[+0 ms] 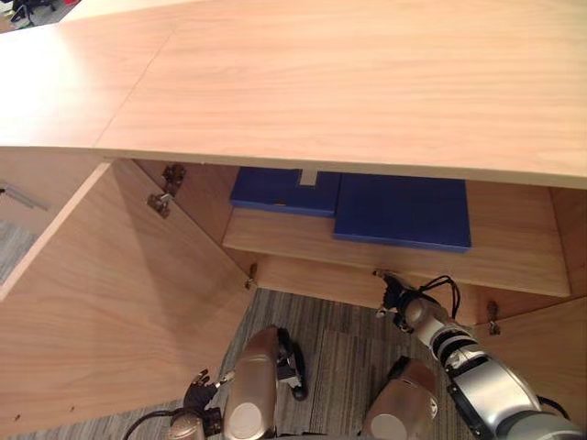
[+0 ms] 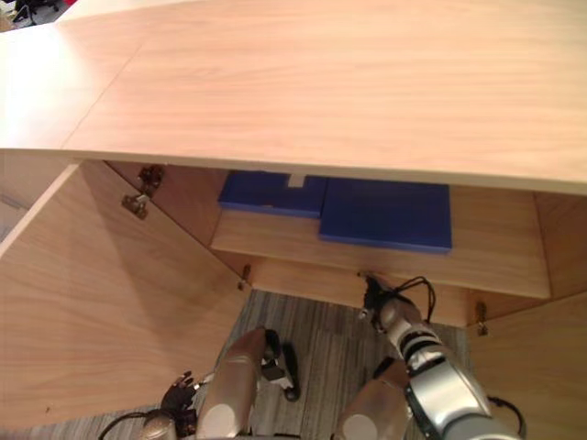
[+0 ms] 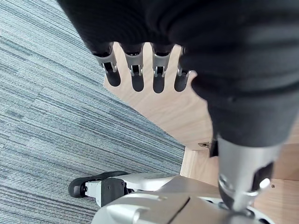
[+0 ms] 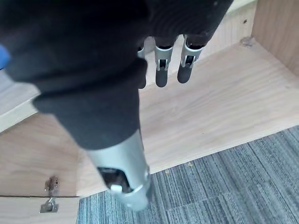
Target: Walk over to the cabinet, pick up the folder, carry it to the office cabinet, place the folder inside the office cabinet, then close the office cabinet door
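**Folder on the shelf, both doors open**

The office cabinet [image 1: 348, 82] stands with its left door [image 1: 110, 302] and right door [image 1: 541, 353] swung wide. A blue folder [image 1: 404, 211] lies flat on the inner shelf [image 1: 514, 247], touching a second blue folder [image 1: 280, 191] on its left. The right hand [image 1: 396, 298] hangs just below the shelf's front edge, over the cabinet's bottom board, fingers [image 4: 161, 74] straight and holding nothing. The left hand [image 1: 197, 390] hangs low beside the left door above the carpet [image 3: 56, 116], fingers [image 3: 138, 77] straight and empty.
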{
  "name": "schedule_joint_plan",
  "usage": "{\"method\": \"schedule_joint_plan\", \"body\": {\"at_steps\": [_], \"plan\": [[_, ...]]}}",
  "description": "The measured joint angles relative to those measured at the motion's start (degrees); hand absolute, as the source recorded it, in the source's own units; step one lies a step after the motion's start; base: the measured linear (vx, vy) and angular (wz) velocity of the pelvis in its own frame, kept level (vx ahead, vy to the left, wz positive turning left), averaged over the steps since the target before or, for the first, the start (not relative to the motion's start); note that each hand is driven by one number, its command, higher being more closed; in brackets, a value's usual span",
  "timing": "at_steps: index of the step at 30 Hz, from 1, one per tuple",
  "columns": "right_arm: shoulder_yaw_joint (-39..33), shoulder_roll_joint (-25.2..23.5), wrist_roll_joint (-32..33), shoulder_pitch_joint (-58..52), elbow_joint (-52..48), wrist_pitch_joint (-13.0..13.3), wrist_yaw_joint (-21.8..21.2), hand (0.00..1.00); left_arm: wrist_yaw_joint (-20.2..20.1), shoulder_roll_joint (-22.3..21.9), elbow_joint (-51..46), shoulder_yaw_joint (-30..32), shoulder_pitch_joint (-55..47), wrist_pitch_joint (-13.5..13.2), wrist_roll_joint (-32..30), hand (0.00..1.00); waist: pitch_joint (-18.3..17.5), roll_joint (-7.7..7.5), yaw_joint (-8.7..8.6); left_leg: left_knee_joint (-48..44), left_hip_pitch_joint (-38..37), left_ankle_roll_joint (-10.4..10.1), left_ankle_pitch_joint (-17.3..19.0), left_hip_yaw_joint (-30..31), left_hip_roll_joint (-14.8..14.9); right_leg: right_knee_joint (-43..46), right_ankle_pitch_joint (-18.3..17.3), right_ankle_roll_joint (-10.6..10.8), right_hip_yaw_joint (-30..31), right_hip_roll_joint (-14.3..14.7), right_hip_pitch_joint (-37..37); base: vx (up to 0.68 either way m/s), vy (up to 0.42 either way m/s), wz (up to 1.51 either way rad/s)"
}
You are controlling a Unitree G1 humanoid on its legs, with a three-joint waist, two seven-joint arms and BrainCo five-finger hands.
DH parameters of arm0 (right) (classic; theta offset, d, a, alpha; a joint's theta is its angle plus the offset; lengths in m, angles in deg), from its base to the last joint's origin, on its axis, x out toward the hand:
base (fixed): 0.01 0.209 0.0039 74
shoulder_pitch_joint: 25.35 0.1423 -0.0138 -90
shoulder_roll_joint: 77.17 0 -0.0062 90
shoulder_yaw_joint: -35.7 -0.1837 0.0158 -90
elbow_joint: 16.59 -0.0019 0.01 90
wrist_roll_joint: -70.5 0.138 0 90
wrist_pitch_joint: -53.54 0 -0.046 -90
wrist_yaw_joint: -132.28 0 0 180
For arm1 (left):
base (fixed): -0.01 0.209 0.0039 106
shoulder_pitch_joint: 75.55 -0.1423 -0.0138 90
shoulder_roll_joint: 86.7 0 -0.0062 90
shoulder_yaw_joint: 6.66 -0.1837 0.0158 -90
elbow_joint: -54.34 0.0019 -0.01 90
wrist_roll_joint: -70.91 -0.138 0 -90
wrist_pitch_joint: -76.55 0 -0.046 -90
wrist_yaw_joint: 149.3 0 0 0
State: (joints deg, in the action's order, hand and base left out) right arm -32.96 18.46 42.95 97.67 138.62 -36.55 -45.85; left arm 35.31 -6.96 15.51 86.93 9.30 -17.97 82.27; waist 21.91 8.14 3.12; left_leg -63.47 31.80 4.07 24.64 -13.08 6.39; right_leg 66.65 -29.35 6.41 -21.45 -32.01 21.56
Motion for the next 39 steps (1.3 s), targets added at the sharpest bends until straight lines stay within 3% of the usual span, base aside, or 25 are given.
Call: {"method": "schedule_joint_plan", "body": {"at_steps": [9,15,20,26,31,36,39], "plan": [[-4.46,0.72,7.36,2.94,2.02,-0.64,0.77,0.0,-0.15,0.0,-1.23,-0.11,-0.86,0.17,0.17,0.0,1.23,1.2,0.58,-0.15,1.25,0.61,-0.44,0.87,-0.55,0.37,-0.09,0.09,-0.53,-0.21,0.55,0.01,0.002,0.04],[-4.44,1.49,16.83,3.29,1.74,-0.78,-1.38,0.0,-1.29,0.0,-1.2,-0.09,-1.61,0.21,0.19,0.0,1.39,1.19,0.56,-0.13,1.7,0.67,-0.47,1.29,-1.01,0.37,-0.29,0.35,-1.24,-0.58,0.36,0.02,-0.006,0.05],[-1.32,5.57,19.98,3.32,-5.55,-0.59,-6.34,0.0,-2.41,0.03,-1.18,0.14,-2.72,0.37,0.2,0.0,1.76,0.64,0.14,-0.06,1.59,0.79,-0.52,1.25,-0.96,0.32,-0.29,0.36,-1.35,-0.56,0.21,0.0,0.0,0.0],[3.52,14.14,24.73,4.94,-16.33,1.77,-12.0,0.0,-4.2,0.79,-1.14,0.17,-3.84,0.55,0.67,0.0,2.72,-0.94,0.21,0.71,0.25,0.77,-0.57,0.94,-0.39,-0.55,-0.24,0.38,-1.41,-0.02,-0.92,0.01,-0.012,-0.02],[10.05,19.36,29.03,4.42,-23.81,1.77,-20.61,0.0,-6.18,1.76,-1.09,0.45,-4.69,0.55,0.66,0.0,3.09,-2.21,0.3,1.46,-0.44,0.37,-0.47,0.9,0.08,-1.78,-0.07,0.55,-1.8,0.74,-1.77,0.04,-0.021,-0.03],[10.35,21.13,33.77,3.19,-27.99,1.77,-26.39,0.0,-7.0,2.37,-1.06,1.4,-4.81,0.55,0.37,0.0,2.97,-3.95,1.02,2.48,-1.85,0.11,-0.33,0.74,0.19,-2.92,-0.07,0.56,-1.98,1.18,-3.01,0.05,-0.019,-0.03],[10.52,21.34,33.73,3.18,-27.99,1.75,-26.91,0.0,-7.44,2.47,-1.05,2.08,-4.97,0.55,0.36,0.0,2.69,-4.67,1.22,2.6,-1.9,0.04,-0.28,0.71,0.24,-3.14,-0.06,0.57,-1.99,1.3,-3.09,0.02,-0.004,-0.01]]}}
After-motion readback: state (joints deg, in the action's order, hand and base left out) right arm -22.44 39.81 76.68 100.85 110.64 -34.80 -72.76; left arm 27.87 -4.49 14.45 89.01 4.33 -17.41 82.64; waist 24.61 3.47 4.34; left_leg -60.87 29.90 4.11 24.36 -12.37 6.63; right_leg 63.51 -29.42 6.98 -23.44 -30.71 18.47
